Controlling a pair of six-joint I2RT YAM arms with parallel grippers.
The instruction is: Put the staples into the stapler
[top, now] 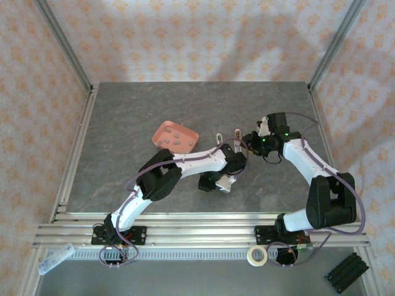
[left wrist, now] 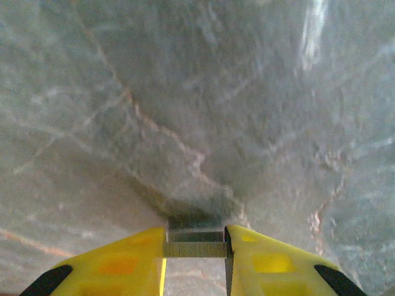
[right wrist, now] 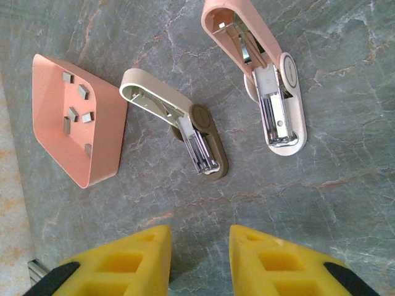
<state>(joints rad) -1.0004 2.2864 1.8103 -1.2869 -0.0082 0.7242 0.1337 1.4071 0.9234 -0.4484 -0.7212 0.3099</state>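
Down low, the left gripper (left wrist: 195, 233) pinches a short, finely ribbed grey strip of staples (left wrist: 194, 249) crosswise between its glossy yellow fingers (left wrist: 129, 259), close over the veined grey stone-look table (left wrist: 185, 92). The right gripper (right wrist: 199, 237) hangs with yellow jaws parted and empty, facing two hinged-open staplers, a beige-and-brown stapler (right wrist: 197, 120) and a pink-and-white stapler (right wrist: 287, 74), shiny metal channels exposed. Beside the beige one, a rounded salmon-pink tray (right wrist: 102, 145) holds loose staples (right wrist: 77, 113), small dull-grey bars.
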